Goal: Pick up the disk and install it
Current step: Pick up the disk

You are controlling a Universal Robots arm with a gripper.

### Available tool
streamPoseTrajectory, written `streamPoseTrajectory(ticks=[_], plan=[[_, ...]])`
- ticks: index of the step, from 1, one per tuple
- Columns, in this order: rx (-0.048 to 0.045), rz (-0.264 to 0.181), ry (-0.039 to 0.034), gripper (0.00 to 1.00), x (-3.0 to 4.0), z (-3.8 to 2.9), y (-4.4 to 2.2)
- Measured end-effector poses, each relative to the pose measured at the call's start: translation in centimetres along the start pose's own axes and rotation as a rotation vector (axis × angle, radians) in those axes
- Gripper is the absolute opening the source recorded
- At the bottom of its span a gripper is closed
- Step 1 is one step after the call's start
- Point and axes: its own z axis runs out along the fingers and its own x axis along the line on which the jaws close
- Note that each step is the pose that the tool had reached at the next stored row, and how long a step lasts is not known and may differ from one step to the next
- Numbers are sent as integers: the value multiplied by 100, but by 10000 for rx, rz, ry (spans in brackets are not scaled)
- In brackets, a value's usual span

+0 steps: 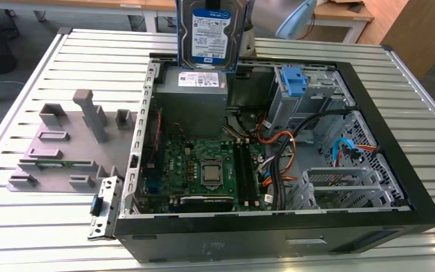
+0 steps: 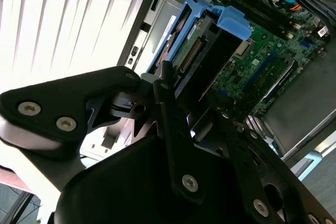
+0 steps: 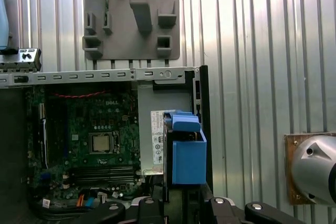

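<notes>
1. The open computer case [image 1: 399, 170] lies on its side on the slatted metal table [image 1: 21, 238]. Nearest me inside it are the green motherboard [image 1: 202, 170] and a tangle of orange and black cables [image 1: 282, 153]. Behind them stand the grey power-supply box [image 1: 191, 93] with its white sticker and, towards the exterior view's right, a blue plastic bracket [image 1: 293, 82] in the drive cage.
2. Just beside the case, on the exterior view's left, a grey fixture tray [image 1: 59, 153] with upright pegs lies flat on the table.
3. The disk [image 1: 210, 34] hangs upright in the air over the case's far wall, above the power-supply box, with its label towards me. Its upper end is cut off by the frame.
4. In the second wrist view the gripper [image 2: 173, 85] has its black fingers [image 2: 167, 108] closed on the disk's near end, and the disk reaches down from them towards the case.
5. A pale rounded piece of the arm [image 1: 297, 20] shows behind the disk.
</notes>
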Motion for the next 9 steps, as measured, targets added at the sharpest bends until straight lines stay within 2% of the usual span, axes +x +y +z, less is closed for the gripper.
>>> streamPoseTrajectory(ticks=[9], plan=[[1,0,-2,35,-4,0,-85]])
